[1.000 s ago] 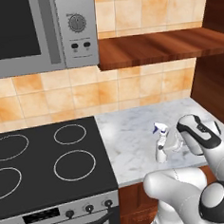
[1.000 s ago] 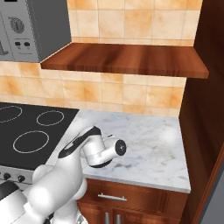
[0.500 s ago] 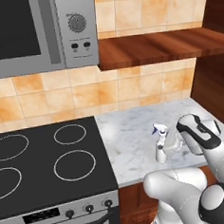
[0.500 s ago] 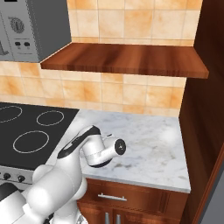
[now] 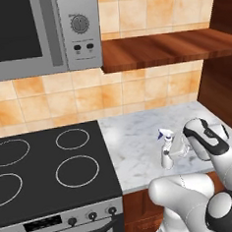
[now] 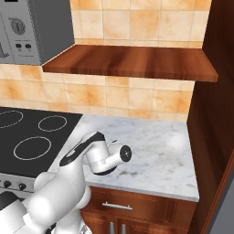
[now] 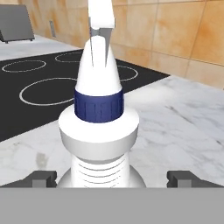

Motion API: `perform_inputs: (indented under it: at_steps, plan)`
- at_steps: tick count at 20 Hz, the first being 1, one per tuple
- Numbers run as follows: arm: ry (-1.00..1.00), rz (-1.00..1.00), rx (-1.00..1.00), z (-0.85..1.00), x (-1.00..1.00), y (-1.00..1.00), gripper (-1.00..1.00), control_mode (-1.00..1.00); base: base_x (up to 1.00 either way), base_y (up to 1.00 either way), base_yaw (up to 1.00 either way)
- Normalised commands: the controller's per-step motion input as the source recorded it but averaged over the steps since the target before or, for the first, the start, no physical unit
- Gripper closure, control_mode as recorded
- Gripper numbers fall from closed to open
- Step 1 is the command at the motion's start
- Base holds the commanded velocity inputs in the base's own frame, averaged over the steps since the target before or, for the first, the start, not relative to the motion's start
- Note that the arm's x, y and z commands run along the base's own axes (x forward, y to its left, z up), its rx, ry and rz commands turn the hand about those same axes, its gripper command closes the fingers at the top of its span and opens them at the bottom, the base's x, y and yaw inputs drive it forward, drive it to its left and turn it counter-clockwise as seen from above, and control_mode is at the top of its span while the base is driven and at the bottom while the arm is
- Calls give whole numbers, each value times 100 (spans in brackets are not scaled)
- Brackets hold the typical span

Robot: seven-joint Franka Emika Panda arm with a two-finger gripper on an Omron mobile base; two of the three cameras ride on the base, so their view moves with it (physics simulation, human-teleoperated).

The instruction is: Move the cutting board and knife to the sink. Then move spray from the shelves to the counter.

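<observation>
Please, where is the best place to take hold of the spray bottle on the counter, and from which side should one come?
Probably the ribbed lower body of the spray bottle, below its blue collar. It stands upright on the marble counter, so come level from the side where the tool already is, its open fingers flanking the base. The nozzle head looks too narrow.

We count one slim white spray bottle with a pale trigger head [image 5: 166, 153], one white-grey marble counter [image 5: 139, 140] and one reddish-brown wooden wall shelf [image 5: 167, 47]. We count one black glass stovetop [image 5: 48, 167] carrying four visible white ring burners, and one silver microwave [image 5: 37, 33].
</observation>
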Motion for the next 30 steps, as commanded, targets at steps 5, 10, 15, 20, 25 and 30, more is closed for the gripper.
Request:
perform_inputs:
  at_steps: [5, 10, 15, 20, 25, 30]
  plan:
    - [0, 0, 0, 5, 0, 1, -100, -100, 0, 0, 0]
    - [0, 0, 1, 8, 0, 0, -100, -100, 0, 0, 0]
    - [5, 0, 0, 2, 0, 0, -100, -100, 0, 0, 0]
    - [8, 0, 0, 0, -7, -4, -100, -100, 0, 0, 0]
    - [4, 0, 1, 1, -2, -16, -100, -100, 0, 0, 0]
    - [0, 0, 3, 6, -4, -14, -100, -100, 0, 0, 0]
